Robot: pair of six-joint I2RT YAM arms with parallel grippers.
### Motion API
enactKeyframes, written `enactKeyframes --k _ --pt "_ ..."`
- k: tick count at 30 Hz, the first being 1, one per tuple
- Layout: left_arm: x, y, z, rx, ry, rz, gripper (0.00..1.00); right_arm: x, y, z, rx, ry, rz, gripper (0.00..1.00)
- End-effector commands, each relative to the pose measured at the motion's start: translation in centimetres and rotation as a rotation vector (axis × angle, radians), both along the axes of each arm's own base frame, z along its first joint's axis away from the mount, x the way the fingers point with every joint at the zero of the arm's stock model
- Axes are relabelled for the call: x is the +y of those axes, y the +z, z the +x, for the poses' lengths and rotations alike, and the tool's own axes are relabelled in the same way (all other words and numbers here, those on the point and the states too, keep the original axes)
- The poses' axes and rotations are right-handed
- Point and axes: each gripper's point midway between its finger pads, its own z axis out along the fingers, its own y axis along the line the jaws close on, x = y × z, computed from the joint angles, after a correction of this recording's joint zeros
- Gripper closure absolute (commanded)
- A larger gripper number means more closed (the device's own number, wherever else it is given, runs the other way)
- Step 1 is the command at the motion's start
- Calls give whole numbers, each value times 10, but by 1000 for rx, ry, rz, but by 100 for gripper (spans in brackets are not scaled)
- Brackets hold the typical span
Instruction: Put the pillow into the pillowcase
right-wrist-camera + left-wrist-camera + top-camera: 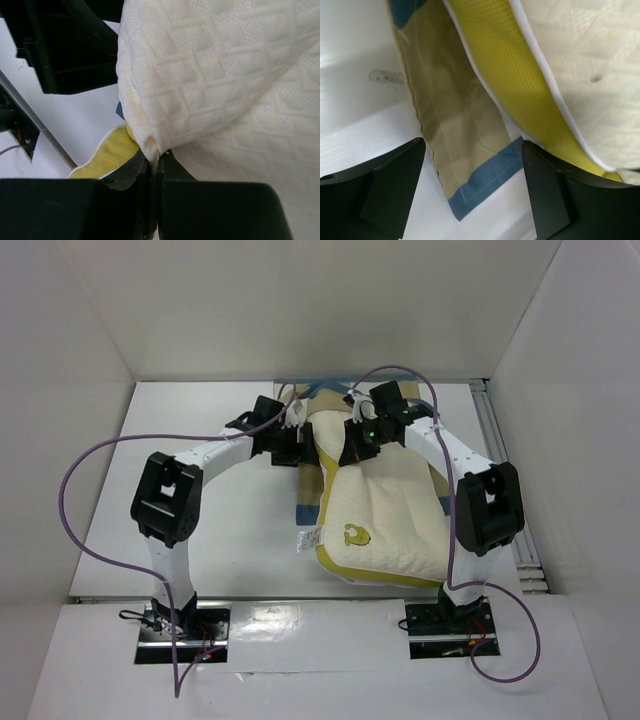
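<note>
The cream quilted pillow (385, 520) with its yellow emblem lies right of the table's middle, its far end lifted. Under it lies the tan and blue pillowcase (305, 502), showing along the pillow's left side and behind it. My right gripper (356, 443) is over the pillow's far end. In the right wrist view this gripper (156, 161) is shut on a pinched fold of the pillow (225, 75), beside its yellow edge band. My left gripper (293, 447) hovers left of the pillow. It stands open (472, 186) over a tan and blue corner of the pillowcase (462, 145), with nothing between the fingers (385, 185).
White walls enclose the table on three sides. A metal rail (500, 440) runs along the right edge. Purple cables (72, 502) loop from both arms. A small white label (308, 542) sticks out at the pillow's left corner.
</note>
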Motion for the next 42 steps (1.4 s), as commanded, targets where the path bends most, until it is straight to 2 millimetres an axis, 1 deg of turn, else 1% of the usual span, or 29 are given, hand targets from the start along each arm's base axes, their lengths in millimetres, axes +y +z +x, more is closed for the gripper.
enactKeyframes --k 1,7,10,12,13,14,15,17,19,21,22,23,24,25,26,27,28,29,30,31,32,33,34,35,37,38,40,41,42 --pt "-5 -21 13 -63 7 41 9 9 44 -9 -80 71 98 100" --pt "4 -54 7 -40 72 54 18 9 60 -5 -99 69 126 100" --pt "0 -55 -1 -43 73 29 22 6 66 -3 -119 61 132 100" --pt "-4 -49 1 -61 72 4 27 7 69 -1 -127 61 135 100" --pt "-7 -48 -2 -50 66 -22 38 7 70 0 -131 56 141 100" --pt "-12 -40 -2 -53 60 -53 48 7 70 0 -131 56 141 100" --pt "-17 -32 -8 -46 33 -93 63 7 70 1 -125 41 137 100" --pt "-26 -12 -15 -32 9 -163 100 2 69 12 -152 -8 108 100" --pt "-31 6 -24 -36 -13 -225 100 0 51 21 -149 -84 16 100" --pt "-37 29 -36 -46 -51 -301 100 -2 52 36 -177 -163 -38 100" --pt "-36 41 -38 -60 -62 -338 100 -9 63 59 -225 -235 -81 100" --pt "-34 66 -40 -101 -77 -377 100 -9 75 68 -257 -262 -103 100" --pt "-34 89 -42 -112 -114 -426 100 -14 112 82 -340 -323 -133 100" --pt "-36 106 -48 -128 -147 -451 100 -11 129 87 -380 -345 -141 100" --pt "-33 122 -49 -143 -157 -478 100 2 148 85 -422 -341 -137 100" --pt "-32 147 -59 -180 -182 -508 100 8 157 81 -436 -329 -154 100" --pt "-31 158 -64 -200 -198 -521 100 18 164 80 -447 -319 -155 100" --pt "-30 164 -71 -199 -210 -534 100 34 150 80 -430 -295 -181 100" --pt "-30 166 -77 -211 -228 -545 100 36 132 83 -401 -287 -206 100" --pt "-27 156 -92 -173 -247 -560 100 40 78 80 -301 -264 -251 100" --pt "-26 144 -96 -146 -238 -558 100 44 50 78 -253 -247 -257 100" --pt "-25 136 -104 -128 -248 -561 100 47 29 86 -238 -253 -240 100" --pt "-23 117 -117 -77 -265 -573 100 50 6 85 -194 -247 -251 100" --pt "-24 106 -127 -50 -281 -574 100 47 -31 85 -119 -256 -283 100" --pt "-21 89 -139 2 -284 -577 100 56 -48 88 -92 -249 -257 100" --pt "-18 81 -146 31 -276 -570 100 61 -50 94 -87 -264 -246 100" --pt "-15 75 -149 21 -287 -538 100 66 -34 109 -111 -289 -198 100" --pt "-17 84 -143 -6 -291 -531 100 66 -18 119 -142 -302 -174 100" --pt "-17 87 -142 -2 -294 -523 100 73 21 135 -212 -331 -118 100"
